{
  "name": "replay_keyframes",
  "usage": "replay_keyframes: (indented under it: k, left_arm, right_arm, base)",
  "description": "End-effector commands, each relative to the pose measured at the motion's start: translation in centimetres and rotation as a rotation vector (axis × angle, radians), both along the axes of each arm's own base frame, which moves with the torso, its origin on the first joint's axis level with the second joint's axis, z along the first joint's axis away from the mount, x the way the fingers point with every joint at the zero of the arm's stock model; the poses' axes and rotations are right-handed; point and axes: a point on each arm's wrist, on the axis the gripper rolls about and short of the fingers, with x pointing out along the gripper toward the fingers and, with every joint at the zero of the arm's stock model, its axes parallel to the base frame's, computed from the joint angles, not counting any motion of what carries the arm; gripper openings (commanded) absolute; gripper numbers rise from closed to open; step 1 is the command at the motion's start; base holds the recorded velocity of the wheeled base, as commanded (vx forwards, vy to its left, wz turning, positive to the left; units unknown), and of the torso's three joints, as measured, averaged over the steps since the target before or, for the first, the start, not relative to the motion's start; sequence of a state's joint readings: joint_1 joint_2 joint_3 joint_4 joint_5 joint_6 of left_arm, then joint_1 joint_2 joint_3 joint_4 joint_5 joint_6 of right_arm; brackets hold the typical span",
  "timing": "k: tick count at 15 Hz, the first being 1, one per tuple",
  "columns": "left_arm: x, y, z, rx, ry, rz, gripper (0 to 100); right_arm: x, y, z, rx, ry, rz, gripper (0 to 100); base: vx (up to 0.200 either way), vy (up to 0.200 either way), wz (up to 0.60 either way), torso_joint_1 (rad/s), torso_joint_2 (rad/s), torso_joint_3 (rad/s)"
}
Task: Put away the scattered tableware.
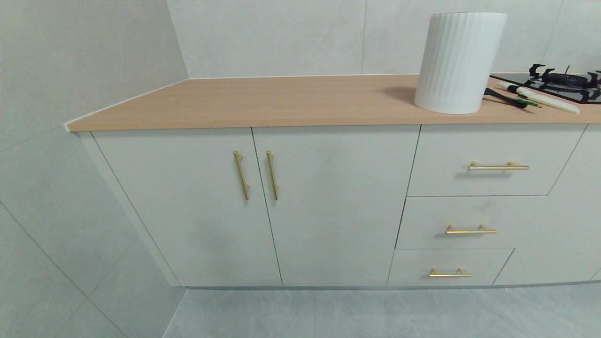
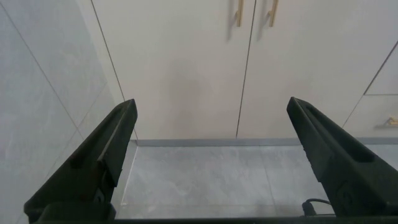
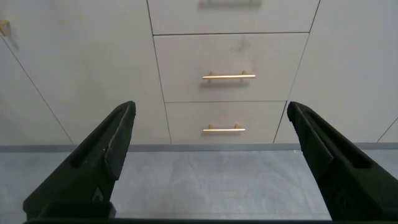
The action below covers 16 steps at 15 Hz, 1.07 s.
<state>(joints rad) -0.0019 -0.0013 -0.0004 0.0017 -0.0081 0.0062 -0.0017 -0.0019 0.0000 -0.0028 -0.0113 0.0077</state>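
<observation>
left gripper (image 2: 210, 107) spread | right gripper (image 3: 210, 107) spread | utensils (image 1: 540, 98) indistinct, perhaps chopsticks, beside holder (image 1: 458, 61)

Things on the worktop (image 1: 281, 101) and under it.
Holder (image 1: 458, 61) at right, utensils (image 1: 526, 98) lying just right of it, hob (image 1: 563, 80) behind them; below, doors (image 1: 263, 206) left, drawers (image 1: 488, 159) right.

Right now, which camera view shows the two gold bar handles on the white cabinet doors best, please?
The head view: both gold bar handles show whole, side by side. The left wrist view cuts them to their lower ends; the right wrist view faces the white drawers instead.
</observation>
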Motion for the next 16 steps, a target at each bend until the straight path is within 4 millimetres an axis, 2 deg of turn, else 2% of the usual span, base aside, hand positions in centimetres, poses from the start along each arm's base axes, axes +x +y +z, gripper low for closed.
replay_keyframes:
  k: [1, 7, 16]
  left_arm:
    - [0.01, 0.0, -0.01, 0.002, 0.002, -0.001, 100]
    - [0.01, 0.0, -0.01, -0.002, 0.002, 0.001, 100]
    - [0.01, 0.0, -0.01, -0.005, 0.002, 0.001, 100]
  right_arm:
    - [0.03, 0.0, 0.01, 0.0, 0.003, -0.001, 100]
    - [0.01, 0.0, -0.01, -0.005, 0.003, 0.002, 100]
    - [0.01, 0.0, -0.01, -0.002, 0.003, 0.002, 100]
  base:
    - [0.0, 0.0, 0.0, 0.0, 0.0, 0.0]
    - [0.0, 0.0, 0.0, 0.0, 0.0, 0.0]
    - [0.0, -0.2, 0.0, 0.003, 0.0, 0.002]
